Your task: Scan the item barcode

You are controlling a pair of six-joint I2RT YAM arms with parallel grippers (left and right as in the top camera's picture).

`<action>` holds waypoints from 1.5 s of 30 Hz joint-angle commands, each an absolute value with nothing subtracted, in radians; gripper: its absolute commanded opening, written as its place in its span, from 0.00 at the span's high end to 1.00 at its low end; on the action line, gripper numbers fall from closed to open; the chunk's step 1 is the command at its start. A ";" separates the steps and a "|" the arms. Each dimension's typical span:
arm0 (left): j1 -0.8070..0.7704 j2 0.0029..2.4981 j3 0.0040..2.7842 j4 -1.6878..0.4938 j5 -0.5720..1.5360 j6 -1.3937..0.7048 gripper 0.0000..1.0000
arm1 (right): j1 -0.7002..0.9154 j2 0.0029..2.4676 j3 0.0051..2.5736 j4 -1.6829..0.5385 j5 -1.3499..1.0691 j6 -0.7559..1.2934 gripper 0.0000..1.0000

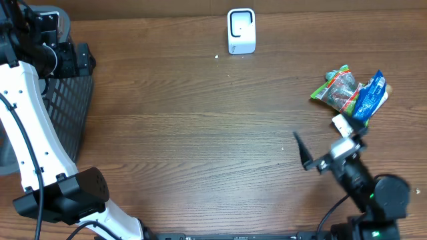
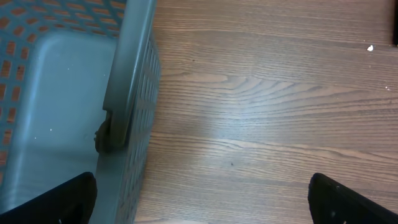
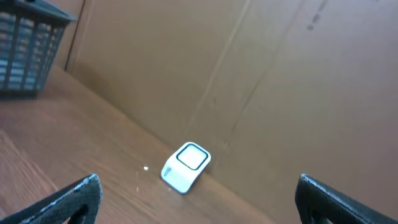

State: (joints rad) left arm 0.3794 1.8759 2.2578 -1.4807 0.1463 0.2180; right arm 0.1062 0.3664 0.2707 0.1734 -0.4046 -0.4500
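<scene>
The snack packets (image 1: 348, 91), one green and one blue, lie bunched on the counter (image 1: 200, 133) at about 3 o'clock, untouched. The barcode scanner (image 1: 241, 31) stands well apart at 12 o'clock. The right gripper (image 1: 328, 137) hovers near the packets' 6 o'clock, its fingers spread wide and empty. The left gripper (image 2: 199, 208), also wide and empty, hangs over the rim of the mesh basket (image 1: 67, 113) at 9 o'clock. Nothing has been picked up or scanned, so I judge the whole task is still to do.

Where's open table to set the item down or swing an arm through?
Free: the wide bare table between basket on the left and snack packets on the right, in front of the scanner. Crowded: right side around the packets, where the right arm sits; left edge by the basket.
</scene>
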 commanded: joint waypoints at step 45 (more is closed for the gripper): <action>0.373 1.863 2.260 -1.481 0.154 0.239 0.01 | 0.114 0.003 0.008 -0.055 -0.360 -0.321 0.00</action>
State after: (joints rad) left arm 0.3794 1.8759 2.2578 -1.4803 0.1463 0.2180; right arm 0.1066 0.0109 0.0185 -0.0605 -0.3725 -0.3328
